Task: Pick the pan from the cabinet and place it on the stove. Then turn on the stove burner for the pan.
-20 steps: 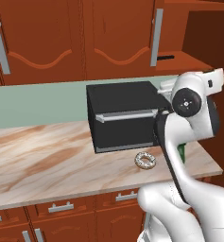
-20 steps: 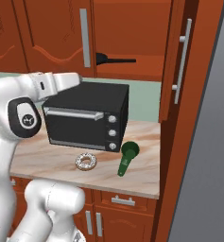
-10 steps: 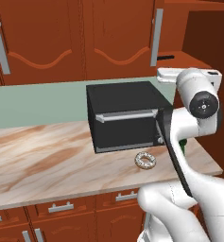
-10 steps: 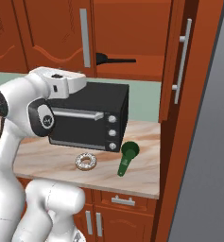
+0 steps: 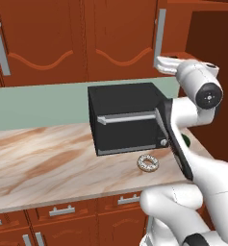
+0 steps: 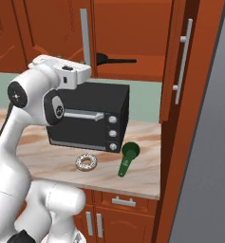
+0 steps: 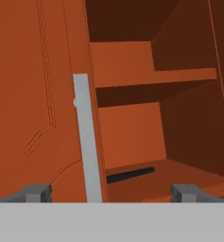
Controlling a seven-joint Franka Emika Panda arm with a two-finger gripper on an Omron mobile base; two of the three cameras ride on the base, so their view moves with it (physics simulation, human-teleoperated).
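Both claw [image 7: 111, 193] tips below pan [image 7: 130, 174].

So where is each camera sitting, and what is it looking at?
Left base view: behind the arm on its left, looking forward and down at the toaster oven and doughnut; the white arm rises at lower right.
Right base view: behind the arm on its right, facing the open cabinet with the pan on its shelf; the arm rises at lower left.
Hand view: on the hand, looking into the cabinet over the open gripper at the pan's handle.
Both base views share the toaster oven and doughnut.
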